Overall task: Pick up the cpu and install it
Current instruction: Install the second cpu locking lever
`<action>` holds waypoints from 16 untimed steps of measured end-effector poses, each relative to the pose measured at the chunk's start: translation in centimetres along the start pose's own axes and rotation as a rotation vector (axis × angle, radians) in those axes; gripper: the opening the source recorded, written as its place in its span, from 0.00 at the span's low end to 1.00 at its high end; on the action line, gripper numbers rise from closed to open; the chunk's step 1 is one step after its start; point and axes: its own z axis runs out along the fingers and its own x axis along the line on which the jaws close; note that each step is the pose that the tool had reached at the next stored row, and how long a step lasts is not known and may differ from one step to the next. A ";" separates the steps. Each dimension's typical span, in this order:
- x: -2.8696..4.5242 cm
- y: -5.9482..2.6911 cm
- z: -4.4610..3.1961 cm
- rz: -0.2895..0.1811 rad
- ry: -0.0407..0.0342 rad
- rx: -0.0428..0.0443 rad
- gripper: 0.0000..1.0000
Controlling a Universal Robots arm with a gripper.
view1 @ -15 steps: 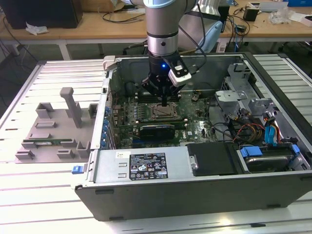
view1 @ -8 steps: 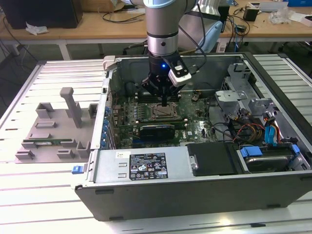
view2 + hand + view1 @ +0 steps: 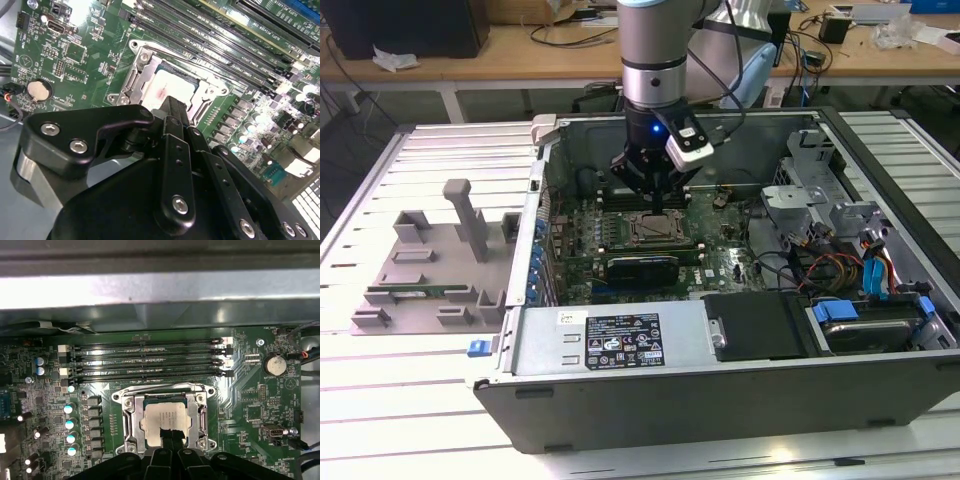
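Inside socket frame [image 3: 200, 412], cpu [image 3: 167, 417] seated, gripper [image 3: 171, 436] fingers together, above its top.

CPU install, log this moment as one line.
cpu: lying in socket frame | claw: over cpu's edge, fingers together | motherboard: inside open case

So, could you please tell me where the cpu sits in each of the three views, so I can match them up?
Exterior view: the cpu lies in the socket frame mid-motherboard, just below the gripper.
First wrist view: the cpu is seated in the frame, right at the gripper's tips.
Second wrist view: the cpu lies in the frame beyond the gripper.
Shared landmark: the socket frame, beside the memory slots.
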 end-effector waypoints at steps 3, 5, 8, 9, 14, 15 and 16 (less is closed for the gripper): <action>-0.02 -0.02 -0.45 0.000 0.0001 0.0002 0.11; -0.03 -0.03 -0.50 0.000 0.0000 0.0001 0.11; -0.03 -0.04 -0.51 0.000 0.0000 0.0001 0.11; -0.04 -0.23 -0.50 0.000 0.0001 0.0004 0.11; -0.14 -1.98 -0.40 0.000 0.0000 0.0002 0.11; -0.15 -2.27 -0.38 0.000 0.0000 0.0002 0.11; -0.17 -2.53 -0.37 0.000 0.0001 0.0002 0.11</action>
